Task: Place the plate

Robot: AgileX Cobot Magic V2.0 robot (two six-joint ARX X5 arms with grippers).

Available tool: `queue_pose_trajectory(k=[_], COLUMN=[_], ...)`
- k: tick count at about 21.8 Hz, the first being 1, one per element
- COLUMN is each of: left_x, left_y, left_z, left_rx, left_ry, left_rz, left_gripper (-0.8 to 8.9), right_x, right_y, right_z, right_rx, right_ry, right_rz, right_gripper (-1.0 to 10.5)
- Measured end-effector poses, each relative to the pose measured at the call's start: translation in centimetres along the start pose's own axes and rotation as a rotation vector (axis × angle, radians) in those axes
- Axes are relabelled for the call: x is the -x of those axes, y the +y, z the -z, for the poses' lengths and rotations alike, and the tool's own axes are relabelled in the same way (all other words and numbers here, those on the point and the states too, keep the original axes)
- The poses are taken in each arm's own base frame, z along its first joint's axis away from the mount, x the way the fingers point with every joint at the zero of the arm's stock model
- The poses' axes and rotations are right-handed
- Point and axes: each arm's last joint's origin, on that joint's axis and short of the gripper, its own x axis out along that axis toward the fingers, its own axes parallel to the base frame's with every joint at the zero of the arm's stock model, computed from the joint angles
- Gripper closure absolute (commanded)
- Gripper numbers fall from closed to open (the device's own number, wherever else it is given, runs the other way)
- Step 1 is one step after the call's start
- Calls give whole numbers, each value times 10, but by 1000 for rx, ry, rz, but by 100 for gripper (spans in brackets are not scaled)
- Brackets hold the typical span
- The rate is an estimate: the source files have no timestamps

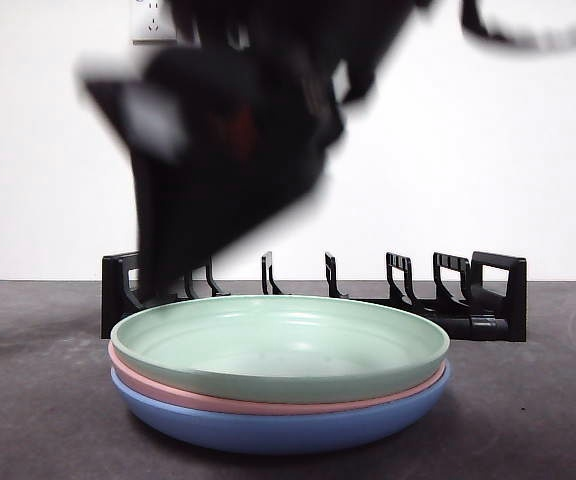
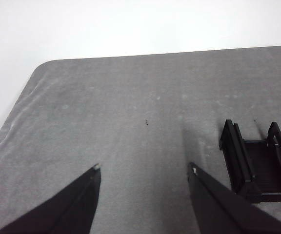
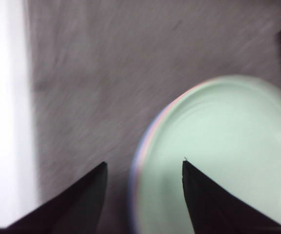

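Note:
Three plates are stacked at the front of the table: a green plate (image 1: 278, 345) on top, a pink one (image 1: 168, 392) under it and a blue one (image 1: 278, 425) at the bottom. My right gripper (image 1: 163, 270) comes down blurred at the stack's left rim. In the right wrist view it (image 3: 144, 165) is open, with the green plate's (image 3: 228, 146) rim lying between the jaws below them. My left gripper (image 2: 144, 168) hangs open over bare table beside one end of the black rack (image 2: 250, 170). Neither gripper holds anything.
A black plate rack (image 1: 488, 300) with several upright dividers stands behind the stack. Part of the right arm shows as a dark tip (image 1: 508, 25) at the top right. A white wall lies behind, and the grey table's edge (image 2: 13, 126) is near the left gripper.

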Motion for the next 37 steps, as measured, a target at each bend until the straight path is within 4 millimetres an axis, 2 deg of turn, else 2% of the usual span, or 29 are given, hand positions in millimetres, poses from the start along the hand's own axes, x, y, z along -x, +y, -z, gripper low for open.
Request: queue_pose_trajectory(k=[4,6,9,14,20,26,31,32,33,34,37], left_x=[0,0,0,0,0,-1,-9,-10,-10,-10,-10], left_y=[0,0,0,-1,-4,-10,-15,-16,-16,-16,-16], left_z=[0,0,0,0,-2,-8,-12,-12,-12,-11,-10], left_rx=[0,0,0,20,44,50,47,51,53,53,62], left_ry=[0,0,0,-1,-23,-79,-102,-97,-93,-86,-71], left_rz=[0,0,0,24,128,351,443,444,446,447,449], left_gripper=[532,532,532,532,532,532,533,557,649,827,806], right_x=[43,60,75,95,118,140,147,147,147,147,147], right_y=[-26,-47,-83,-142,-195,-225,-232,-232,-232,-232,-231], right_z=[-22,-22,-7,29,76,111,123,124,123,123,122], right_rx=[-61,-114,-215,-390,-556,-634,-640,-637,-635,-638,-633], right_ry=[-155,-207,-205,-197,-201,-259,-310,-316,-322,-323,-325], right_rz=[165,240,357,483,628,712,672,656,647,642,637], right_gripper=[697,697,697,697,697,696,697,746,883,922,930])
